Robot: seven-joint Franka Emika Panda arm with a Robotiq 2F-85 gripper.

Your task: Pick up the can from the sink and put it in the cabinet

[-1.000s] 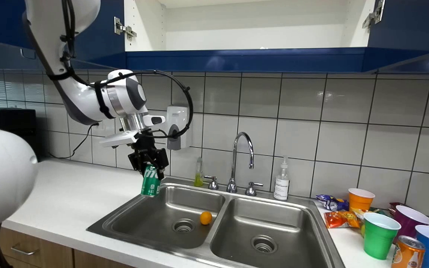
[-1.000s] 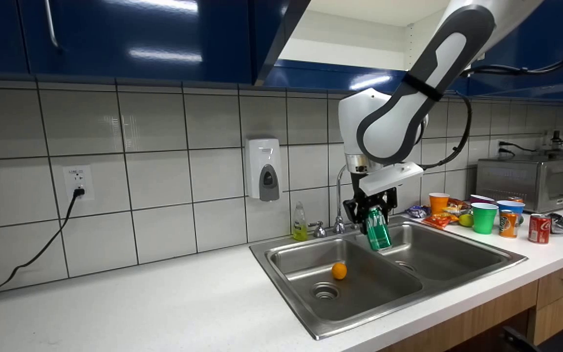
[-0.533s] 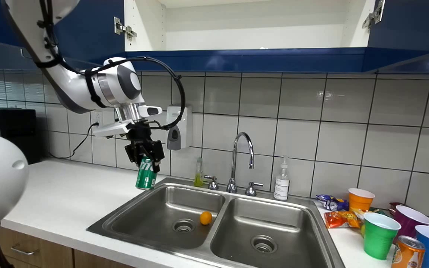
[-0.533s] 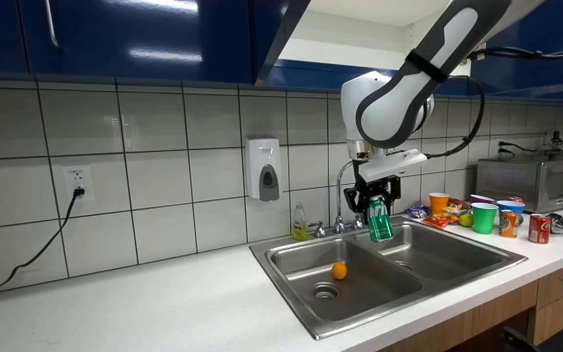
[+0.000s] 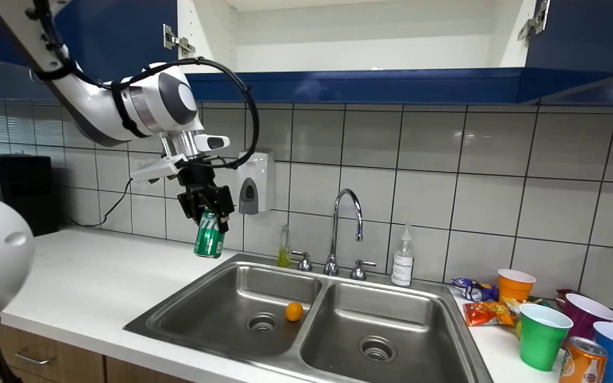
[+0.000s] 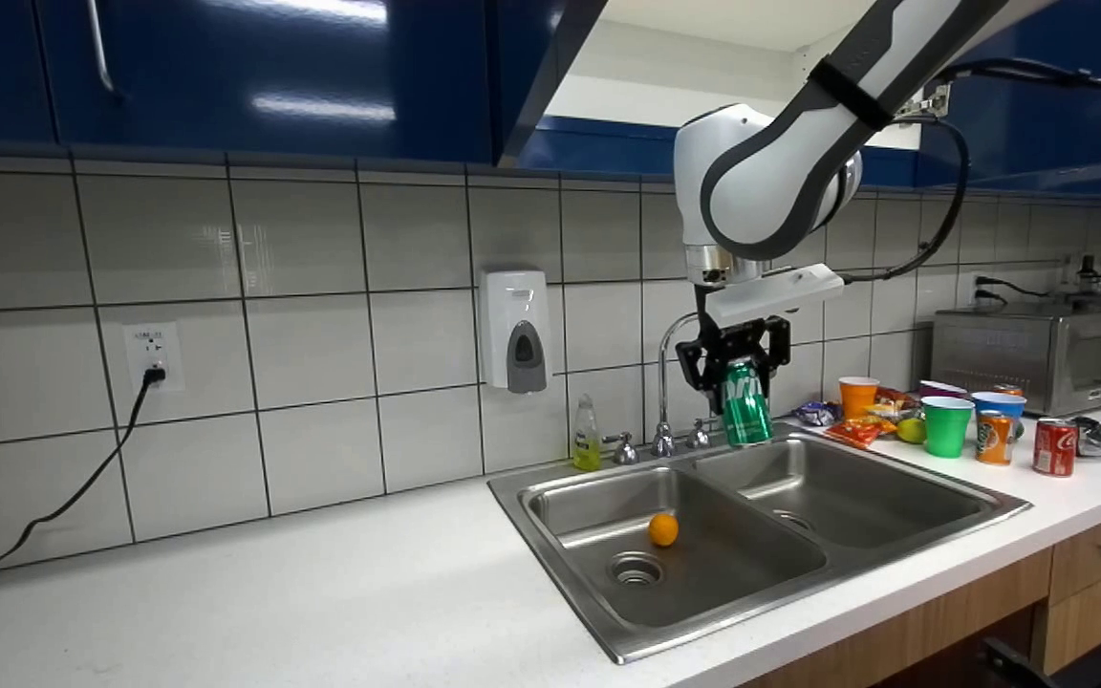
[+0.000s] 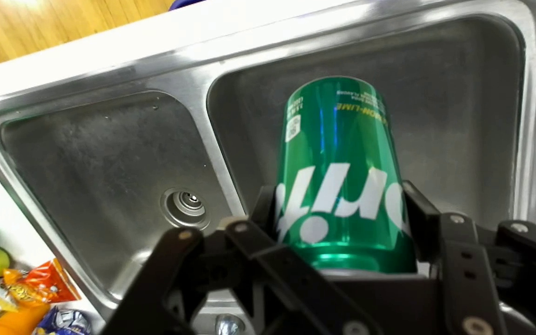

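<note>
The green can (image 7: 338, 170) is clamped by the gripper (image 7: 341, 209) above the sink (image 5: 306, 332), its sides partly covered; the cabinet (image 5: 349, 86) is cut off at the top in both exterior views.

arm (image 6: 759, 203) raised: pincer (image 6: 743, 395) and green can (image 6: 748, 419) higher than second ago in both exterior views.

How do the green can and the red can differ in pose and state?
Support: the green can is held in the air by the gripper; the red can stands on the counter.
Pose: the green can is tilted, base down; the red can is upright.
Shared: both are cylindrical drink cans with white markings.
</note>
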